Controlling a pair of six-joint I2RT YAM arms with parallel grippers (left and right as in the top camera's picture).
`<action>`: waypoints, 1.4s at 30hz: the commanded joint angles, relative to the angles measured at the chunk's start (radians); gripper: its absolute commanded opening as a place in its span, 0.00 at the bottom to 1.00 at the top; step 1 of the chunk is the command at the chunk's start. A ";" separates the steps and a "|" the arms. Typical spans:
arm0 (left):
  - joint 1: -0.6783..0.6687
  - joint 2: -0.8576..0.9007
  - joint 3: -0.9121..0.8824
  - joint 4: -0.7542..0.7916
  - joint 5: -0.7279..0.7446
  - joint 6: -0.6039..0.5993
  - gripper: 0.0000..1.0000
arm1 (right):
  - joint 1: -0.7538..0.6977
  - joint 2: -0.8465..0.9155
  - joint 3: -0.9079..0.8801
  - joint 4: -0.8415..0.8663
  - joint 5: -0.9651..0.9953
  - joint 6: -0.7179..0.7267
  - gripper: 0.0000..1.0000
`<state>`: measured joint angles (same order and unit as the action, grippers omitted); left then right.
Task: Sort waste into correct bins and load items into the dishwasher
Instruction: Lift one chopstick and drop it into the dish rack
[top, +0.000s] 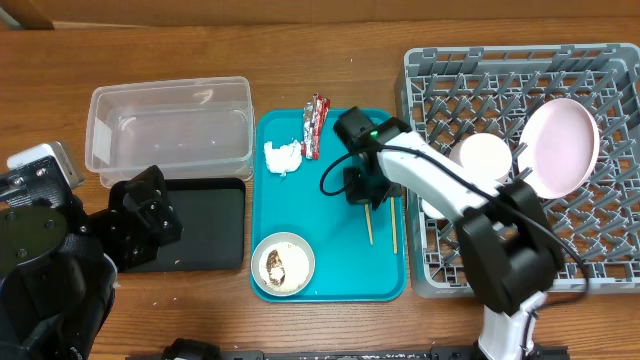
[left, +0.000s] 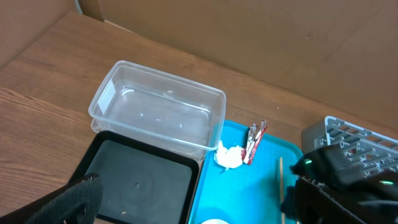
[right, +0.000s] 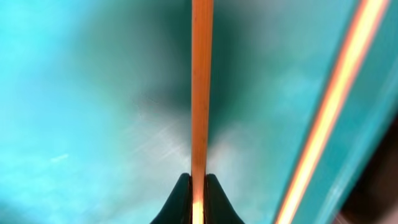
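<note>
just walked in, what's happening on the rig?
The right gripper is down on the teal tray, shut on one wooden chopstick; the second chopstick lies beside it. The left gripper hangs open over the black tray. A pink plate and a pale bowl sit in the grey dish rack. The tissue, snack wrapper and grey-rimmed bowl of scraps are on the teal tray.

This is a robot lab bench staged as a dish-clearing station. A bare wooden table (top: 180, 45) carries a teal tray (top: 335, 250), with a grey dish rack (top: 430, 90) to its right. A clear tub (top: 170, 90) and a black tray (top: 210, 225) sit to its left, and black robot arms (top: 505, 255) flank it.
</note>
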<state>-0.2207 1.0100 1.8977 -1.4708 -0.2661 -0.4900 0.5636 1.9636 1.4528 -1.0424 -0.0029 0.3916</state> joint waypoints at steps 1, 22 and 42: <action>0.007 -0.002 -0.002 0.001 -0.003 0.022 1.00 | -0.006 -0.204 0.104 -0.012 0.082 0.001 0.04; 0.007 -0.002 -0.002 0.001 -0.003 0.022 1.00 | -0.318 -0.182 0.110 0.121 0.218 -0.269 0.04; 0.007 -0.002 -0.002 0.001 -0.003 0.022 1.00 | -0.193 -0.228 0.113 0.016 0.078 -0.256 0.48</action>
<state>-0.2207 1.0100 1.8977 -1.4708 -0.2657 -0.4900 0.3061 1.7935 1.5631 -1.0145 0.1013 0.1165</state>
